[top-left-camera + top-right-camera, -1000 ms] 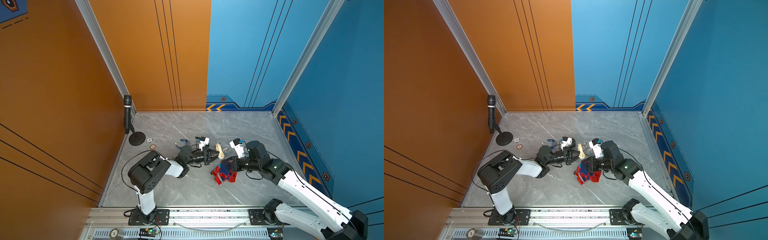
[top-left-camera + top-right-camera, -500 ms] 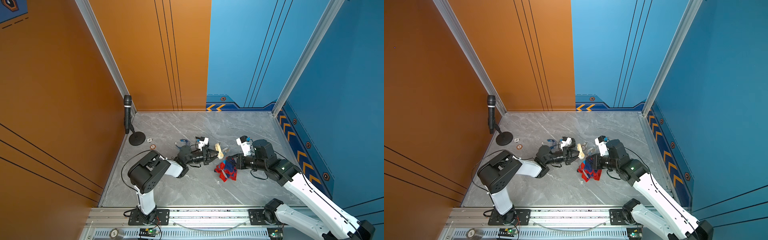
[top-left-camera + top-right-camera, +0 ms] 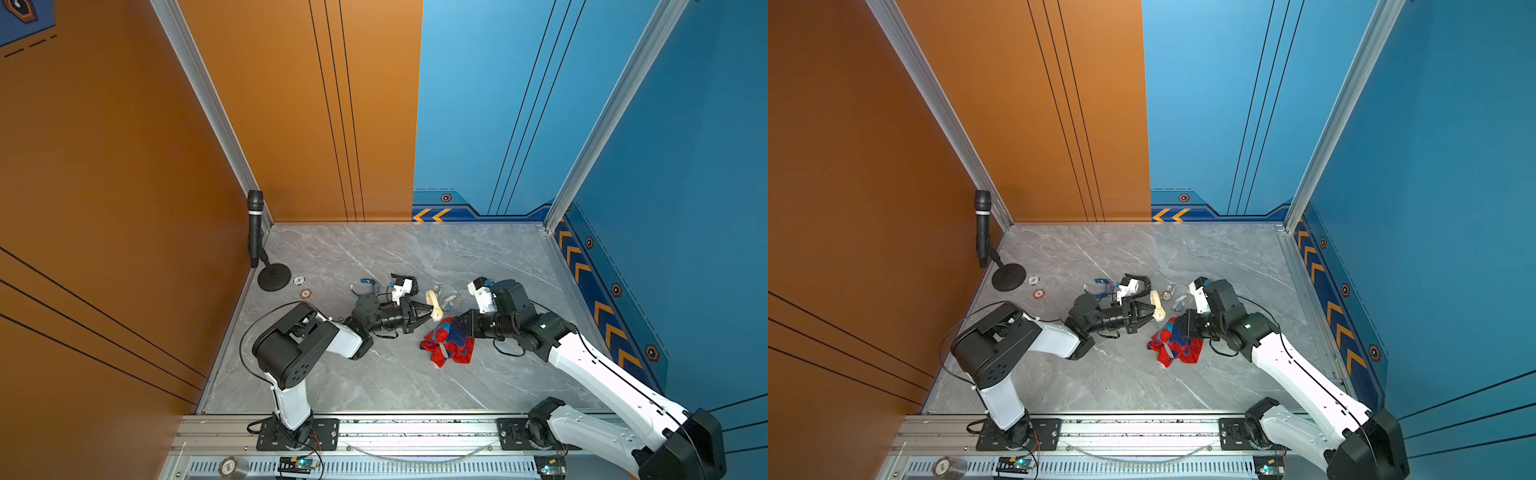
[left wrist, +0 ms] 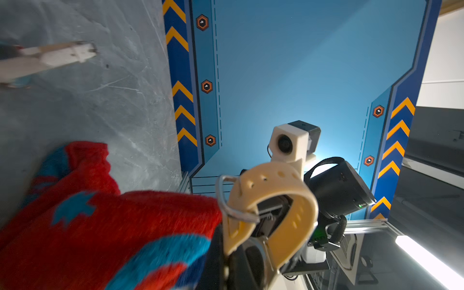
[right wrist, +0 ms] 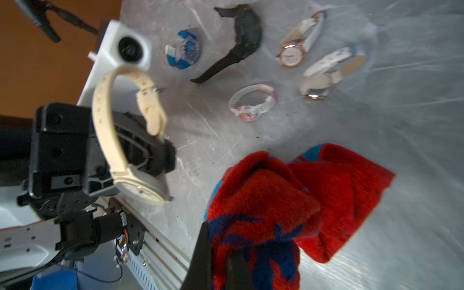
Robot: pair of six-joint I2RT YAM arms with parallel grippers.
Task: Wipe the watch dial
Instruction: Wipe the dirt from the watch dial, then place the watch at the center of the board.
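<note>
Left gripper [image 3: 428,312] shut on the cream watch [image 3: 434,304], pinching the case at its edge, as the right wrist view shows; watch held clear of the grey table [image 3: 374,374], strap arched back over the jaws; dial [image 5: 144,192] left bare and turned partly toward the other arm, judged so a cloth can reach it; right gripper [image 3: 460,327] clamped on a bunch of the red-and-blue cloth [image 3: 448,345], the rest trailing on the table; cloth near the watch but apart from the dial in both top views; judged step: bringing cloth to dial; black watch [image 5: 243,37], blue watch [image 5: 185,50], pink watch [image 5: 251,108] and two white-strapped watches [image 5: 291,55] lie beyond, clear of the work; risk: narrow pinch, so a hard push could twist the watch; light stroke wanted
</note>
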